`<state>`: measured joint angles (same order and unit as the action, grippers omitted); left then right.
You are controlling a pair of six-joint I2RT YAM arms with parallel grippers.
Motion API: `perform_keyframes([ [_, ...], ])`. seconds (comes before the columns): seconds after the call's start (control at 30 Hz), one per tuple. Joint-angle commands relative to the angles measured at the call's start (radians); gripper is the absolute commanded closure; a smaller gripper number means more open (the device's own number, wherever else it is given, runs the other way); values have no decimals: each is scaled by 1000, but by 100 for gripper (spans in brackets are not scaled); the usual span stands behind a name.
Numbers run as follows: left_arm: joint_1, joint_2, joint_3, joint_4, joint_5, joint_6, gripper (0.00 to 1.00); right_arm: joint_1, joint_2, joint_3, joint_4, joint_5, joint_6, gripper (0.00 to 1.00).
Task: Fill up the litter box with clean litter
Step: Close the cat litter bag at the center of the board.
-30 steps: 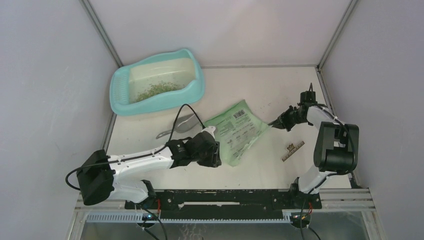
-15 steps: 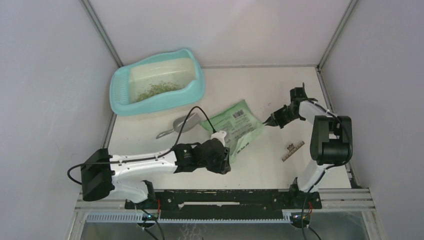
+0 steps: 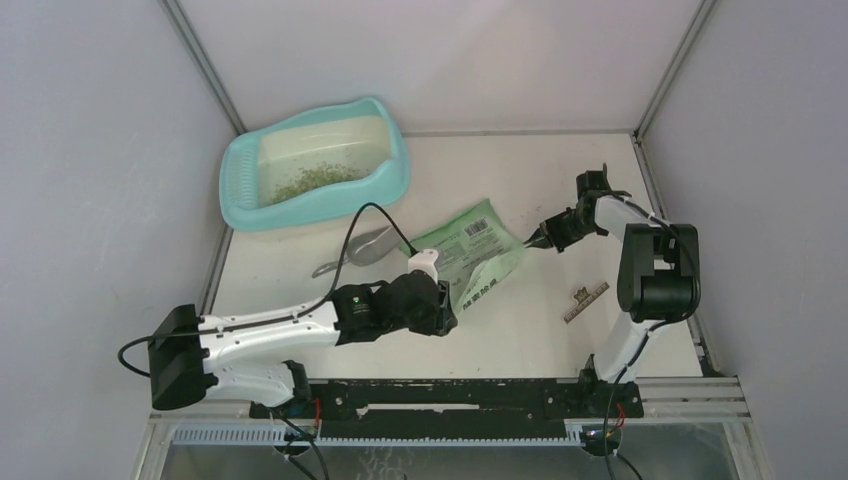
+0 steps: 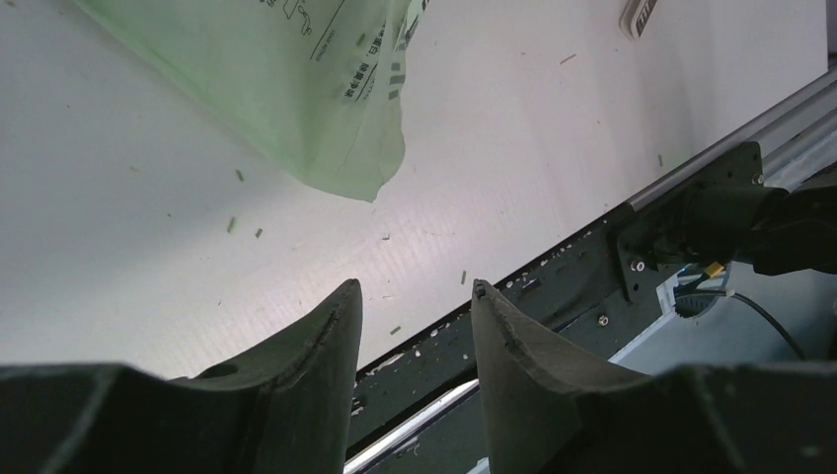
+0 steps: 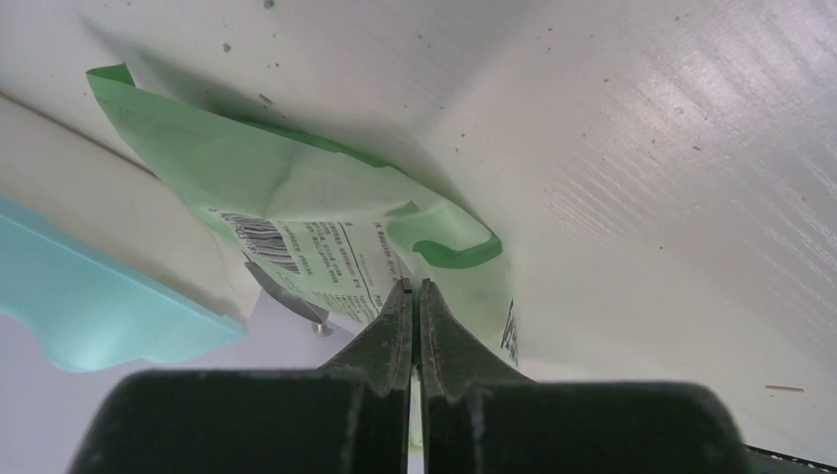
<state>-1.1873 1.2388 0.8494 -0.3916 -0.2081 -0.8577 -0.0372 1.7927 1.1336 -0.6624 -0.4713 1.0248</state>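
Jaws of the right gripper [image 5: 413, 288] are pressed flat together, tips at a curled edge of the green bag [image 5: 326, 237]. It looks to be nipping the film there, though the bite itself is hidden behind the tips. Judged reason: a hold on this end gives control of the bag for lifting and tipping.

Left gripper [image 4: 415, 291] is part spread and holds nothing. It hangs well above the table [image 4: 148, 247], just beside the bag's near corner, probably placed to take that end so both arms can carry the bag.

The bag lies rumpled between the two grippers, label side up. Grey scoop [image 3: 365, 247] rests on the table just beside the bag's left edge, untouched.

Litter box [image 3: 240, 190] sits at the far left corner, well apart from both grippers. A thin scatter of litter [image 3: 315, 180] covers only part of its pale floor, so the fill is judged barely started.

Risk: thin film may slip from a fingertip pinch.
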Motion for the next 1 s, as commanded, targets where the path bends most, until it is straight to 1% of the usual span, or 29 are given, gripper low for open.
perform_keyframes([
  [0.0, 0, 15, 32, 10, 0, -4, 51, 3, 26, 34, 31, 46, 44, 100],
  [0.3, -37, 101, 94, 28, 17, -10, 51, 35, 78, 107, 20, 81, 85, 100],
  [0.47, -35, 152, 150, 15, -7, 4, 51, 69, 94, 123, 16, 102, 99, 100],
  [0.6, -18, 199, 198, 15, -34, 8, 51, 71, 99, 123, 13, 106, 101, 100],
  [0.73, 23, 269, 220, 57, -2, 17, 52, 66, 96, 123, 7, 106, 101, 100],
  [0.87, 31, 329, 235, 90, 43, 12, 56, 57, 88, 123, 5, 105, 100, 100],
  [0.9, 32, 340, 235, 95, 43, 10, 57, 54, 90, 123, 7, 102, 100, 100],
  [0.97, 47, 369, 240, 95, 23, 11, 61, 49, 90, 123, 8, 101, 99, 100],
])
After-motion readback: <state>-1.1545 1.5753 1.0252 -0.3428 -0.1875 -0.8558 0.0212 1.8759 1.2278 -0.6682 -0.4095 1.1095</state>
